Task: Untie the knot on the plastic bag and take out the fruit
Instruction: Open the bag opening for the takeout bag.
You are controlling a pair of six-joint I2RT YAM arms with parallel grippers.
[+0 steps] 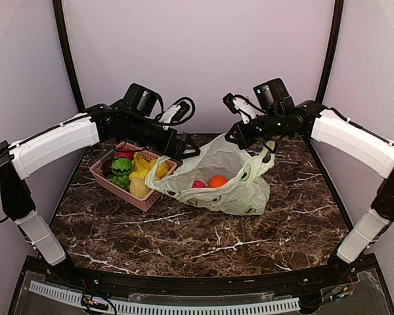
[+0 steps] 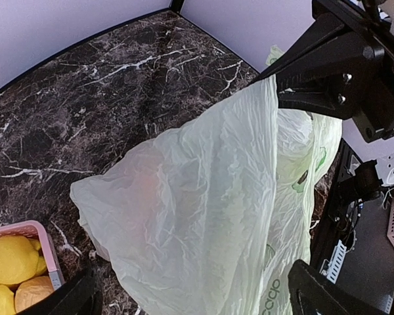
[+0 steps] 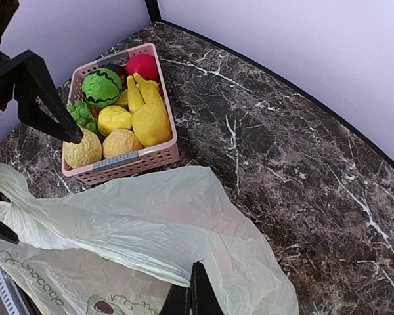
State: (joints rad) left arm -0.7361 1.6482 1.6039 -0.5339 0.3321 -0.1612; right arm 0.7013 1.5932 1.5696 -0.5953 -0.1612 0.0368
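A pale green plastic bag (image 1: 233, 187) lies mid-table with its mouth pulled open. Inside it show a round orange fruit (image 1: 217, 181) and a red piece (image 1: 198, 184); the other fruits are hidden. My right gripper (image 1: 235, 136) is shut on the bag's upper rim and holds it lifted; in the right wrist view its shut fingers (image 3: 196, 279) pinch the film (image 3: 151, 223). My left gripper (image 1: 187, 149) is at the bag's left side, jaws wide apart, with the bag (image 2: 203, 197) spread before them (image 2: 194, 279). I cannot tell whether a finger hooks the rim.
A pink basket (image 1: 141, 200) stands left of the bag, touching it. It holds bananas, a small watermelon, a pale yellow textured piece and other toy food; it also shows in the right wrist view (image 3: 118, 161). Dark marble table (image 1: 203, 243) extends in front.
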